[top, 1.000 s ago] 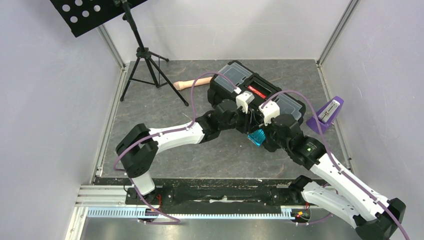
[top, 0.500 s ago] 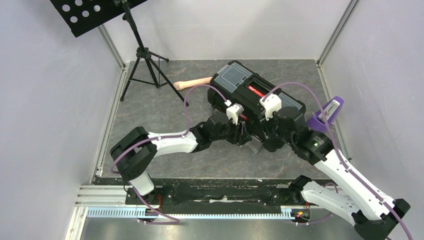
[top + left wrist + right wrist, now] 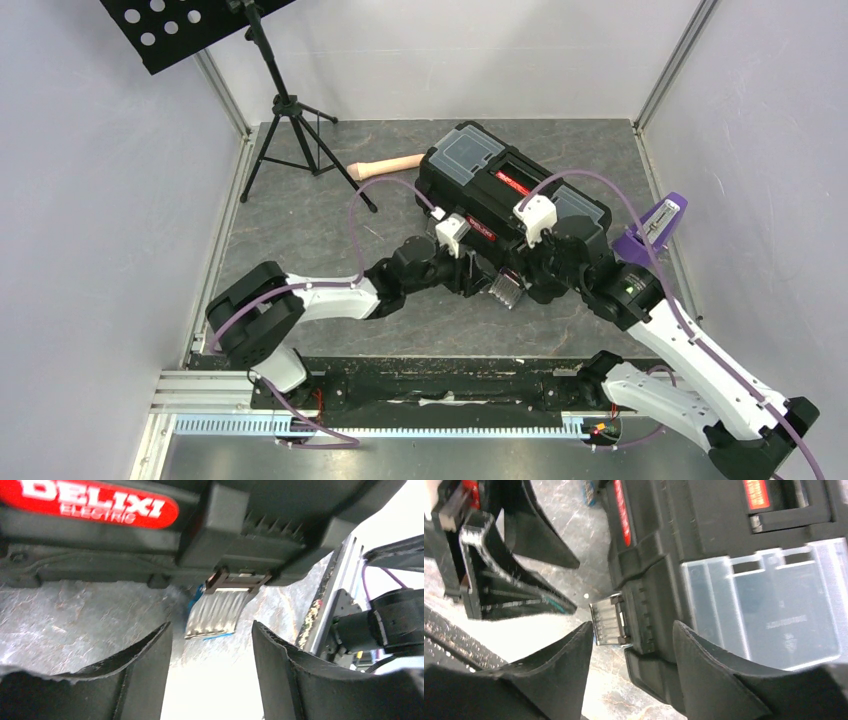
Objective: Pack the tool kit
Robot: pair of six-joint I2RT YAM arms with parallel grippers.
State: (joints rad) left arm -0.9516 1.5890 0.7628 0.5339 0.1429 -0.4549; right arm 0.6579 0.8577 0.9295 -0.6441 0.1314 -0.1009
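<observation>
The tool kit's black toolbox (image 3: 510, 195) lies shut at the table's middle right, with clear lid compartments (image 3: 764, 600) and a red label (image 3: 95, 505) on its front. A ribbed latch (image 3: 217, 612) hangs flipped out from the front edge and also shows in the right wrist view as the latch (image 3: 606, 622). My left gripper (image 3: 211, 626) is open, its fingertips just short of the latch with nothing between them. My right gripper (image 3: 632, 626) is open too, straddling the latch and the box's front corner without touching. Both grippers (image 3: 483, 280) (image 3: 528, 278) sit close together at the box's near side.
A beige cylindrical handle (image 3: 385, 165) lies left of the box. A purple stapler-like object (image 3: 655, 225) rests by the right wall. A black tripod stand (image 3: 290, 130) occupies the far left corner. A metal rail (image 3: 400, 395) runs along the near edge.
Both grippers have opened and drawn back a little from the toolbox front. The latch, raised blue-side up a second ago, now hangs flipped down. The left arm pulled back toward the near left.
</observation>
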